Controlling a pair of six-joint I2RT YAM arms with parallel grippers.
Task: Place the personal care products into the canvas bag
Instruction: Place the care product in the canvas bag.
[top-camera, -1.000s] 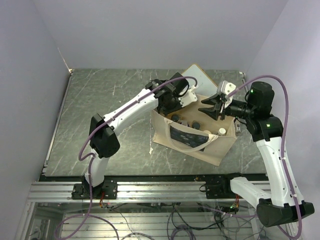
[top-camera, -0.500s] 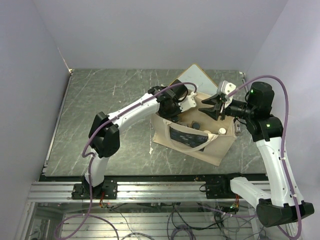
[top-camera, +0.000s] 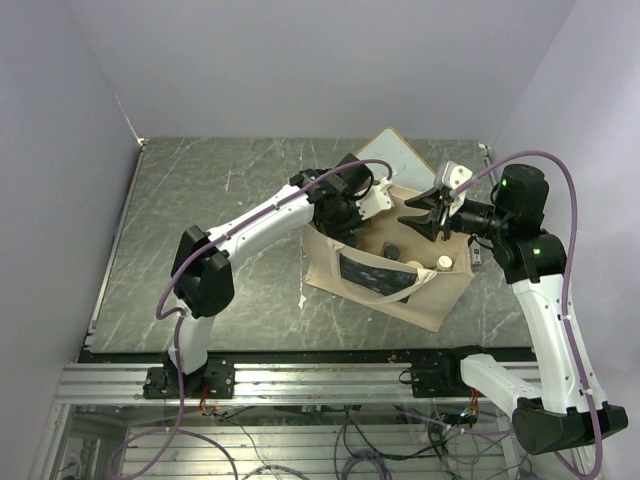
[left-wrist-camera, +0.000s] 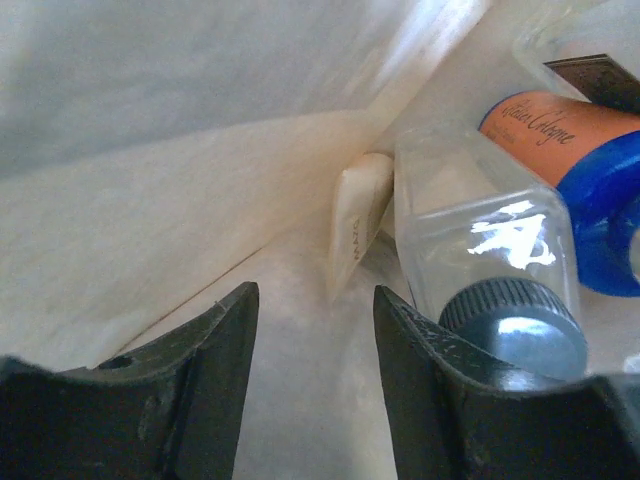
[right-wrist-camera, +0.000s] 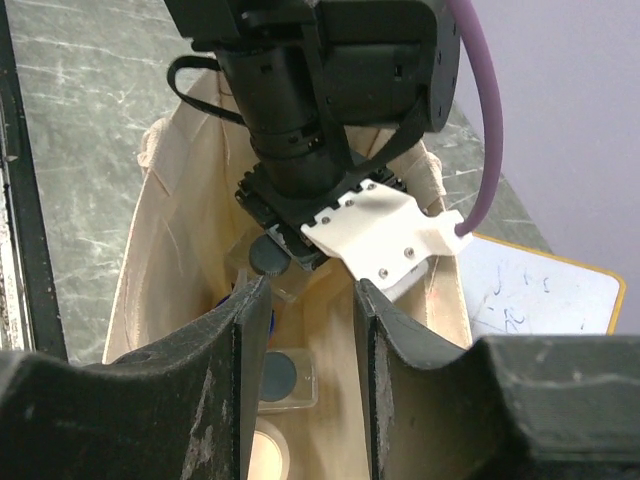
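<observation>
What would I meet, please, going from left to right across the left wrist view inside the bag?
bag wall → cream tube → clear bottle with a dark cap → orange bottle with a blue cap

White arms (top-camera: 255, 215), black joints (top-camera: 205, 280), purple cables (top-camera: 560, 170) — left pincer (left-wrist-camera: 315, 310) black, white screwed bracket (right-wrist-camera: 385, 235).

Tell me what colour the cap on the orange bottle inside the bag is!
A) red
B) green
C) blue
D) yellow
C: in the left wrist view, the orange bottle lying inside the canvas bag ends in a bright blue cap.
</observation>
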